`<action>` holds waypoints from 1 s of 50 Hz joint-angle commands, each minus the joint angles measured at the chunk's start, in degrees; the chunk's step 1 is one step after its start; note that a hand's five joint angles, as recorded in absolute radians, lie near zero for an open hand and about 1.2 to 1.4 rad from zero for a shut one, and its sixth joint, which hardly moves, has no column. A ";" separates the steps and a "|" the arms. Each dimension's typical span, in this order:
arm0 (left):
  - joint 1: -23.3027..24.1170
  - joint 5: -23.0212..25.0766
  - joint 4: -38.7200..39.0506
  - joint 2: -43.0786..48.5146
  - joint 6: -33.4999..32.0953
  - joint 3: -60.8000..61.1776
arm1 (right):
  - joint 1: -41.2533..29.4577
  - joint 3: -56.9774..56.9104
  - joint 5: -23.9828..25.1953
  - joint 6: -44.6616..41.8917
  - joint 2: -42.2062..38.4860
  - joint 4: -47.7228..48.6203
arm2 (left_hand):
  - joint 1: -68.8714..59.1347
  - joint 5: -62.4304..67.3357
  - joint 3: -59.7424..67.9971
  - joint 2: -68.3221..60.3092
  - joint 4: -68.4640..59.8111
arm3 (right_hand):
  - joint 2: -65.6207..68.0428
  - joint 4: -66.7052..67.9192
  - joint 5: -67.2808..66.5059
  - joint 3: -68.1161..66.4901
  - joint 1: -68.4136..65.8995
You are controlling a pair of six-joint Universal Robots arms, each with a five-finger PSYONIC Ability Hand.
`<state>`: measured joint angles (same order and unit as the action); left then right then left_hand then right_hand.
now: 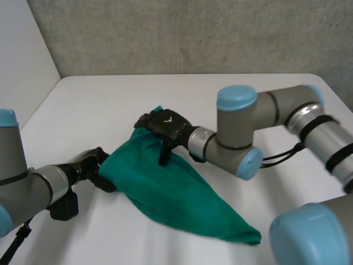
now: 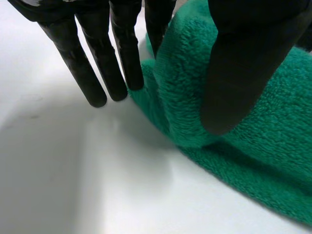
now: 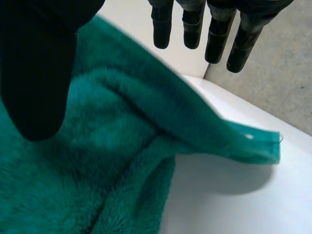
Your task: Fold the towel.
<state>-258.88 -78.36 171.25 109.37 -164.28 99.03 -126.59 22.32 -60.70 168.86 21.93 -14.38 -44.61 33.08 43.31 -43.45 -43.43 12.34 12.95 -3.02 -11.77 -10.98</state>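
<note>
The green towel (image 1: 176,193) lay bunched at lower centre of the head view, on the table (image 1: 110,99). At lower left, the left hand (image 1: 91,165) stood astride its left edge, fingers (image 2: 92,73) straight, thumb spread wide. At centre, the right hand (image 1: 165,126) hung over the upper corner, fingers straight, clamping nothing.

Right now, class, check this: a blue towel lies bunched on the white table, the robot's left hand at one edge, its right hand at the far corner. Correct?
No: the towel is green, not blue, as the head view shows. It does lie bunched on the white table, left hand at one edge, right hand at the far corner.
</note>
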 commanded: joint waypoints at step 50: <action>17.45 -16.04 20.35 -5.04 -16.69 3.80 | 3.01 56.61 -22.45 -20.95 41.19 7.26 | -35.39 36.92 36.69 -36.55 -36.57 | 66.88 66.28 -66.21 -67.45 -68.24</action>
<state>-242.50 -94.03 191.82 102.32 -177.85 97.79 -123.66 72.43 -83.56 145.58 68.38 -3.51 -63.91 55.97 68.05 -68.35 -68.16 66.82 68.03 -55.13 -67.57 -54.30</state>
